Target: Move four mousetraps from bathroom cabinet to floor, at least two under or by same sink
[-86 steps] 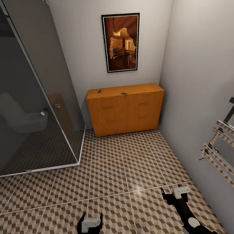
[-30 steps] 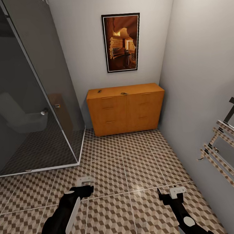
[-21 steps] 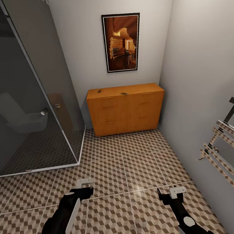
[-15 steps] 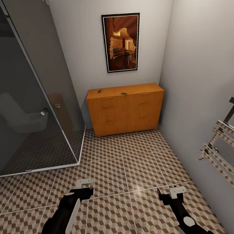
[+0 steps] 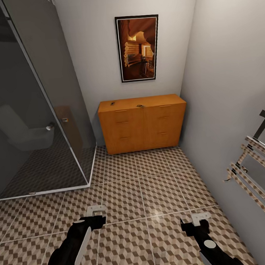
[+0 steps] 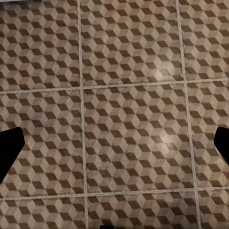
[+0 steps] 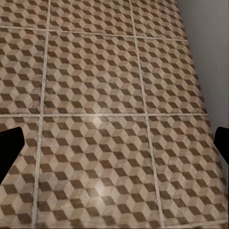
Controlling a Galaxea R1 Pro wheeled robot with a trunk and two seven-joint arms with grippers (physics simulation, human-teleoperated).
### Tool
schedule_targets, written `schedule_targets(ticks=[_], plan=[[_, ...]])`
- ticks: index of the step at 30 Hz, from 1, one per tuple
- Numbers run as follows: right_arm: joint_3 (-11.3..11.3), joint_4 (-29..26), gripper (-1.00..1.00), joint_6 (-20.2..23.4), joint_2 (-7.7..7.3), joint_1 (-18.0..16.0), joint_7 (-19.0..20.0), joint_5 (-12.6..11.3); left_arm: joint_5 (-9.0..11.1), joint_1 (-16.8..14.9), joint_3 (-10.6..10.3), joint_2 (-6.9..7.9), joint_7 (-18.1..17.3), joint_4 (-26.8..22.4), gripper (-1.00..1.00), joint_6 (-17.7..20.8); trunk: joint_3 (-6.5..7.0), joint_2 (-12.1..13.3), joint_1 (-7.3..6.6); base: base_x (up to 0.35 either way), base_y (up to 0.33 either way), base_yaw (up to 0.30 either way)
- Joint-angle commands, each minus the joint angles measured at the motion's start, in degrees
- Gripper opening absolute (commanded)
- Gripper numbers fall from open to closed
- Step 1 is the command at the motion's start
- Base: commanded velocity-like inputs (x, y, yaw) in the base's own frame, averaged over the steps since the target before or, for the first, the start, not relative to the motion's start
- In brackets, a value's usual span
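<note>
Right now both your grippers hang low over the bathroom floor (image 5: 140, 179), holding nothing. Your left gripper (image 5: 96, 214) has its fingers spread wide; in its wrist view the dark fingertips (image 6: 9, 148) sit at opposite edges with only cube-pattern tile between them. Your right gripper (image 5: 195, 221) is the same, fingertips (image 7: 9, 145) far apart, tile between, with the grey wall just beyond the finger on that side. The cabinet (image 5: 143, 123) stands well ahead of both sets of fingers, against the back wall under a framed picture (image 5: 138, 48), drawers closed. Two small dark items on its top look like mousetraps (image 5: 140, 106), one near the front middle, one (image 5: 112, 103) toward the back on your left; too small to be sure. Glass shower enclosure (image 5: 35, 108) sits ahead of your left fingers, towel rail (image 5: 254, 166) off beyond your right fingers.
</note>
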Motion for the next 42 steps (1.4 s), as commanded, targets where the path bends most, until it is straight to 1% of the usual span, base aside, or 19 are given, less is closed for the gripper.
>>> schedule_targets(ticks=[1, 2, 5, 7, 12, 15, 18, 19, 22, 32, 42], plan=[[0.5, -0.5, 1.00, 1.6, -0.03, -0.1, -0.8, -0.6, 0.4, 0.0, -0.1, -0.02, 0.4, -0.1, 1.00, 0.3, -0.11, -0.1, 0.03, 0.000, 0.000, 0.000], [0.5, -1.0, 1.00, 2.6, -0.03, -0.1, -1.0, -0.6, 0.5, 0.0, -0.1, -0.04, 0.4, -0.1, 1.00, 0.3, -0.11, -0.1, 0.03, 0.000, 0.000, 0.000], [0.4, -4.7, 1.00, 8.6, -0.13, -0.1, -2.1, -0.5, 0.5, 0.0, -0.2, -0.24, 0.4, 0.3, 1.00, 0.3, -0.11, -0.1, 0.03, 0.000, 0.000, 0.000], [0.4, -7.1, 1.00, 11.2, -0.06, -0.1, -2.8, -0.6, 0.5, 0.0, -0.2, -0.31, 0.3, 1.0, 1.00, -0.1, -0.11, -0.1, 0.03, 0.000, 0.000, 0.000], [0.6, -14.6, 1.00, 13.3, 0.31, -0.1, -3.4, -0.6, 0.5, 0.0, -0.1, -0.26, 0.4, 1.5, 1.00, -1.5, -0.11, -0.1, 0.03, 0.000, 0.000, 0.000], [0.7, -17.1, 1.00, 13.7, 0.58, -0.1, -3.4, -0.7, 0.5, 0.0, -0.1, -0.12, 0.5, 1.8, 1.00, -1.8, -0.11, -0.1, 0.03, 0.000, 0.000, 0.000], [0.8, -18.2, 1.00, 13.8, 1.66, -0.1, -3.4, -0.7, 0.4, 0.0, -0.1, -0.06, 0.6, 1.7, 1.00, -1.9, -0.11, -0.1, 0.03, 0.000, 0.000, 0.000], [0.8, -18.6, 1.00, 13.8, 2.87, -0.1, -3.4, -0.7, 0.4, 0.0, 0.0, 0.00, 0.6, 1.6, 1.00, -1.9, -0.11, -0.1, 0.03, 0.000, 0.000, 0.000], [0.8, -18.7, 1.00, 13.7, 3.57, -0.1, -3.4, -0.6, 0.4, 0.0, 0.0, 0.04, 0.7, 1.7, 1.00, -1.9, -0.11, -0.1, 0.03, 0.000, 0.000, 0.000], [0.8, -18.8, 1.00, 12.3, 3.83, -0.1, -3.4, -0.4, 0.4, 0.0, -0.1, 0.05, 0.7, 1.9, 1.00, -1.9, -0.11, -0.1, 0.03, 0.000, 0.000, 0.000], [0.7, -18.8, 1.00, 12.1, 3.68, -0.1, -3.5, -0.4, 0.5, 0.0, -0.1, -0.10, 0.6, 2.2, 1.00, -2.0, -0.11, -0.1, 0.03, 0.000, 0.000, 0.000]])
